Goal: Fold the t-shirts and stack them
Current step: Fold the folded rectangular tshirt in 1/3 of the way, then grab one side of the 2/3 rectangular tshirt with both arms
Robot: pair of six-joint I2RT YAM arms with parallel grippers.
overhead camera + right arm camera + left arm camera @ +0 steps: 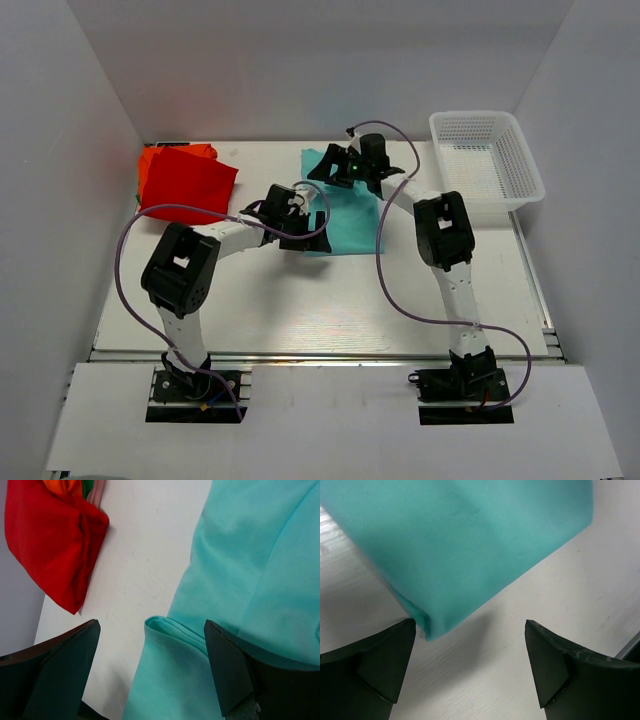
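Observation:
A folded teal t-shirt [345, 215] lies flat at the table's middle back. A folded red t-shirt [185, 183] lies at the back left on an orange one whose edge [150, 155] shows. My left gripper [303, 230] is open and empty over the teal shirt's near left corner [427, 627]. My right gripper [340, 170] is open and empty over the teal shirt's far left corner [165, 627]. The red shirt [55, 535] also shows in the right wrist view.
A white mesh basket [487, 168] stands at the back right. White walls close the table in on the left, back and right. The table's front edge [627, 647] shows in the left wrist view.

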